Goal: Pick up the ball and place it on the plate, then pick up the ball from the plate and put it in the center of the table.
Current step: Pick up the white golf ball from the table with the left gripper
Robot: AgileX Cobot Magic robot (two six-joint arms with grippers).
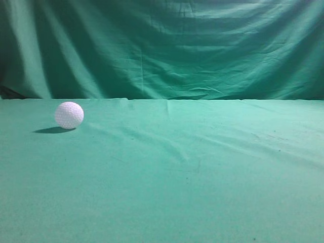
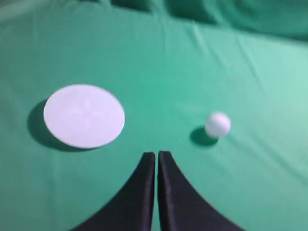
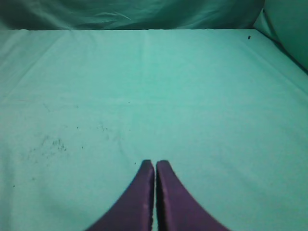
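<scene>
From the exterior view, we see the ball point(image 1: 69, 115) resting near the surface's point(image 1: 202, 192) far-left edge. The left wrist view shows our left claw point(image 2: 157, 155) pressed together, the plate point(image 2: 84, 116) left of the ball; we should spread it first (then descend centred). The right claw point(image 3: 155, 164) is likewise together, idle.

**Two Pairs of Dark, Curved Fingers**

The left gripper point(image 2: 157, 155) has two matte black fingers, broad at the base and sweeping inward in smooth concave curves to narrow, blunt tips. The right gripper point(image 3: 155, 163) has the same horn-like shape, but its fingers look dark purple, with faint pale scuffs along their inner edges.
</scene>
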